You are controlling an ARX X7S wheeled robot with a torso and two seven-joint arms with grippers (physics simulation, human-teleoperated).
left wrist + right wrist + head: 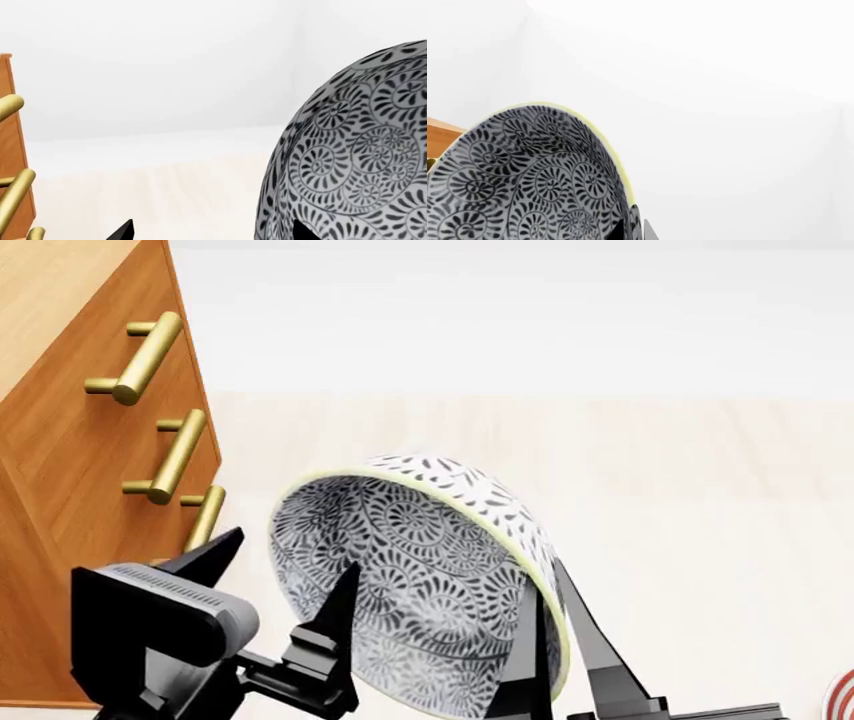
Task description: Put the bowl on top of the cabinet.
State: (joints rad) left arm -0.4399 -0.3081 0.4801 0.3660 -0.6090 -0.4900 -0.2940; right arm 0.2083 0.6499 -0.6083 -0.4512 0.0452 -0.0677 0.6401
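The bowl (414, 560), white with a dense black floral pattern and a pale rim, hangs tilted on its side in the air, its mouth facing the head camera. My right gripper (550, 590) is shut on its rim, one finger inside and one outside; the right wrist view shows the rim pinched at the gripper (634, 227) and the bowl's inside (527, 175). My left gripper (291, 555) is open beside the bowl, one fingertip overlapping it. In the left wrist view the gripper (212, 232) holds nothing and the bowl (360, 150) bulges alongside. The cabinet (67, 440) stands at the left.
Brass bar handles (140, 360) stick out from the cabinet's drawer fronts close to my left arm. A slice of a red-ringed plate (843, 695) shows at the lower right edge. Pale floor and a white wall lie beyond.
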